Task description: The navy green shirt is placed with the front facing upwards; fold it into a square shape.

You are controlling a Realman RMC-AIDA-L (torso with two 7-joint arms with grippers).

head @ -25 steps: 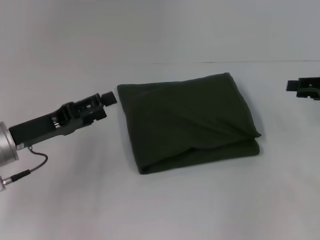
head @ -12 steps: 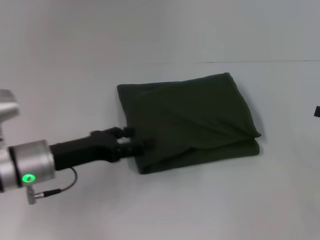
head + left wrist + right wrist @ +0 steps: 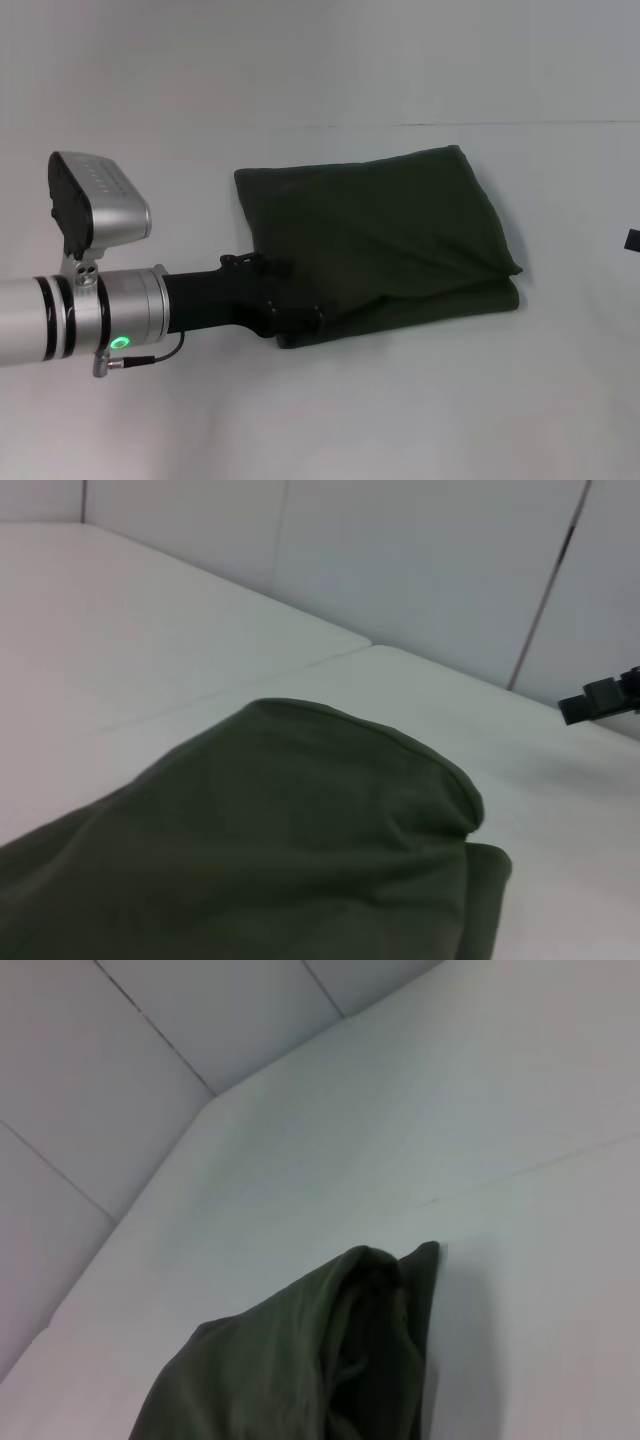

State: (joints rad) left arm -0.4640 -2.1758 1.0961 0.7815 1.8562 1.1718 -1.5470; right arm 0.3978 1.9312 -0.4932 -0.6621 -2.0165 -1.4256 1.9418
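My left gripper (image 3: 298,318) sits at the near left corner of the navy green shirt (image 3: 380,240), its open fingers just above the cloth. Just beyond it the shirt lies folded into a rough square on the white tabletop (image 3: 400,410). Far off to the right, only a sliver of my right gripper (image 3: 633,239) shows, well apart from the cloth.

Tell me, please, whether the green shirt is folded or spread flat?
Folded. The navy green shirt lies as a compact, roughly square bundle with stacked layers showing along its near edge, the left gripper at its near-left corner.
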